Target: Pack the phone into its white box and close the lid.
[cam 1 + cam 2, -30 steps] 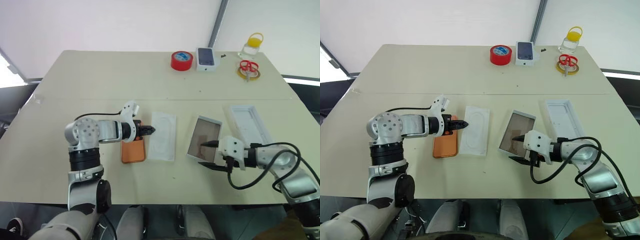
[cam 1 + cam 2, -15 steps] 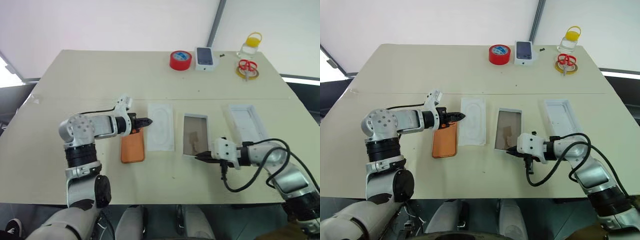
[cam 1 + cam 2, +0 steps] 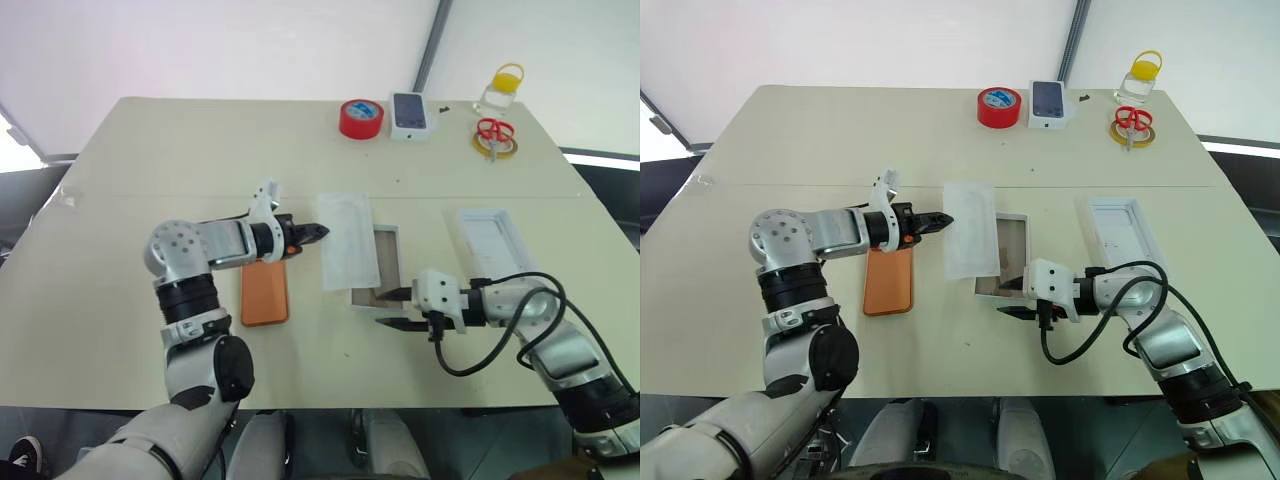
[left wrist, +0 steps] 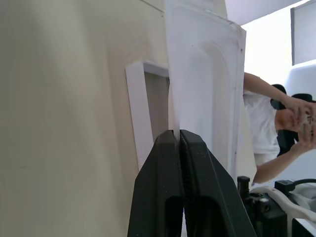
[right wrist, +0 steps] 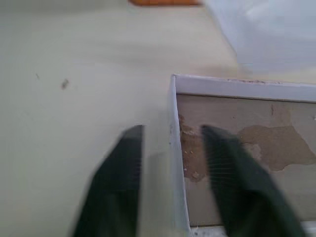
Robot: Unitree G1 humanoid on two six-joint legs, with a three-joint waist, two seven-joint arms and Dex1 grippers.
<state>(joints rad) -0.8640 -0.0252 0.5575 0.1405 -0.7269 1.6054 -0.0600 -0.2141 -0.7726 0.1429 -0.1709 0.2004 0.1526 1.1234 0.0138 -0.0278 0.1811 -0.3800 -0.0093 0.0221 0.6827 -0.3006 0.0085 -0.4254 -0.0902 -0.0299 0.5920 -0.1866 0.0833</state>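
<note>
Phone (image 3: 264,292) lies flat at centre-left of the frame, long axis running up-down, right below the left gripper (image 3: 318,232), which is clenched on a thin white card (image 3: 348,240). Right gripper (image 3: 394,308) is released, fingers straddling the white box (image 3: 389,262) rim; lid (image 3: 494,243) sits right.

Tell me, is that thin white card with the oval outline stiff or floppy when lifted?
Probably fairly stiff: the thin white card with the oval outline stays flat over the white box though the left gripper pinches just one edge. Likely light, too.
</note>
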